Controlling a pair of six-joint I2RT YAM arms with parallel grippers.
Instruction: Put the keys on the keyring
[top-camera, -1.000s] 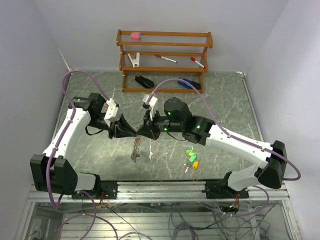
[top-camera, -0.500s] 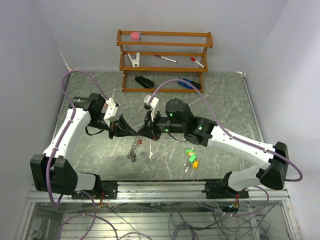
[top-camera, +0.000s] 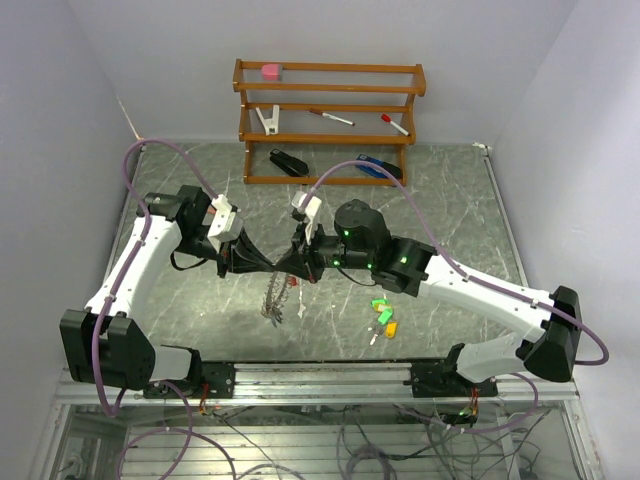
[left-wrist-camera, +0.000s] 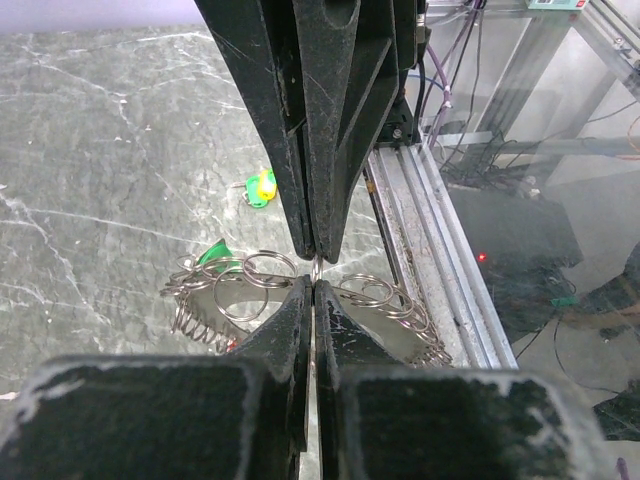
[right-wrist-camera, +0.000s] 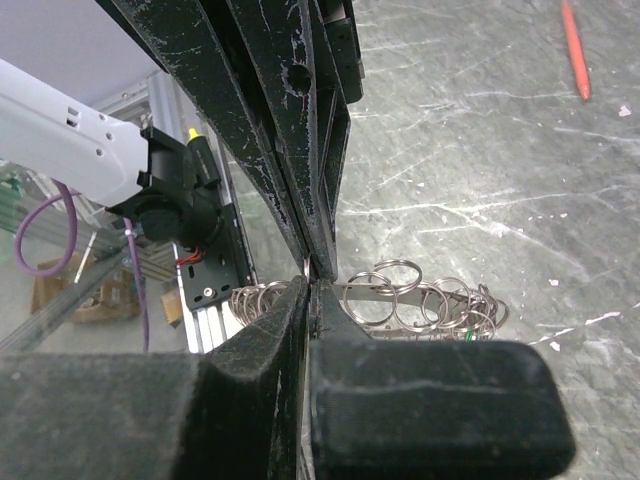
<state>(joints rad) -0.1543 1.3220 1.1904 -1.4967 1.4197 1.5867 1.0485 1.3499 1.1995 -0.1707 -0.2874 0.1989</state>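
Over marble table (top-camera: 450, 200), left hand (top-camera: 268, 268) and right hand (top-camera: 292, 268), closed, pinch keyring (top-camera: 274, 298).

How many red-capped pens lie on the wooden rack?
2. One pen lies near the middle of the rack; the other pen nearer its right end, same shelf. None seems hidden.

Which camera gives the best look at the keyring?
The left wrist view: the keyring is close, its loops sharp either side of the jaws. The right wrist view hides part behind the jaws; the top view shows only a small dangling cluster.
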